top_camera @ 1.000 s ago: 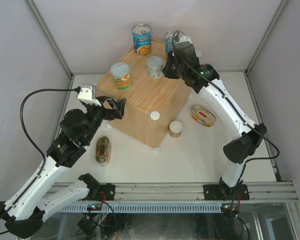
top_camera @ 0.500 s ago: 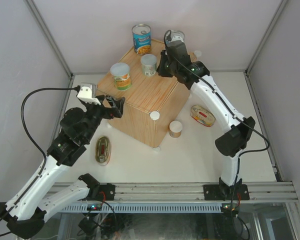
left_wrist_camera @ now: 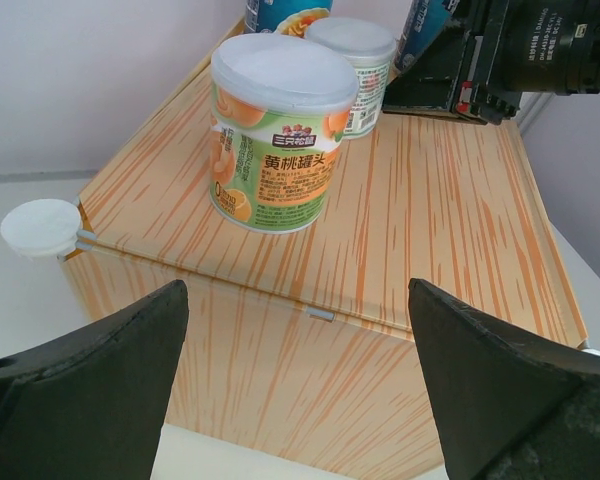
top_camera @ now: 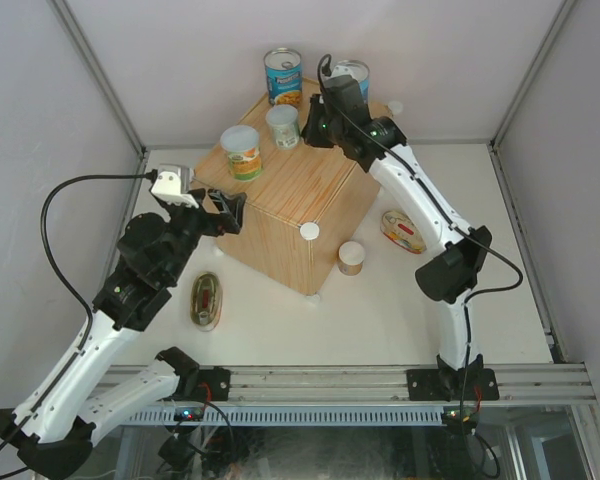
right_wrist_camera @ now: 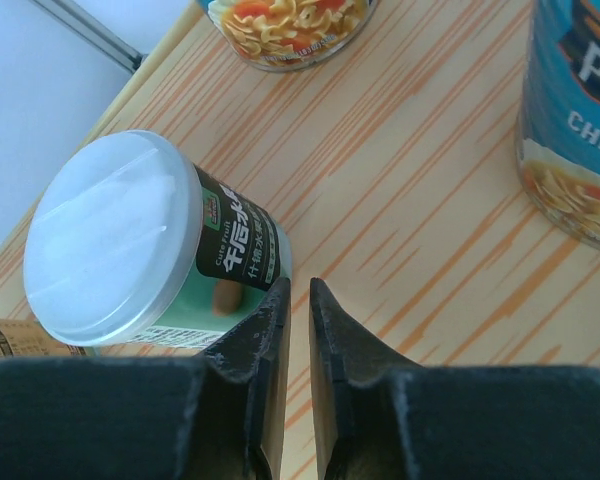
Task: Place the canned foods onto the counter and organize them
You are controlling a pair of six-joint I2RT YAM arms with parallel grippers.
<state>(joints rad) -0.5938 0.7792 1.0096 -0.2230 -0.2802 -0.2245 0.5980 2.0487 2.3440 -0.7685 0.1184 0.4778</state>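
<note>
The counter (top_camera: 290, 190) is a wood-grain box. On it stand two tall blue cans (top_camera: 283, 77) (top_camera: 352, 75), a small green-labelled can (top_camera: 282, 126) and a small orange-labelled can (top_camera: 242, 152). My right gripper (top_camera: 305, 128) is shut and empty, and its left finger touches the green can's (right_wrist_camera: 130, 240) side on the counter top (right_wrist_camera: 420, 250). My left gripper (left_wrist_camera: 298, 390) is open and empty. It faces the counter's (left_wrist_camera: 430, 220) left side, below the orange-labelled can (left_wrist_camera: 280, 140). A third small can (top_camera: 351, 257) stands on the table.
Two flat oval tins lie on the white table, one left of the counter (top_camera: 207, 300) and one right of it (top_camera: 405, 230). White knobs (top_camera: 309, 231) stick out at the counter's corners. Enclosure walls stand close on three sides.
My right gripper has moved left across the counter top, and the green-labelled can has slid left with it toward the far tall can. The left arm has barely shifted.
</note>
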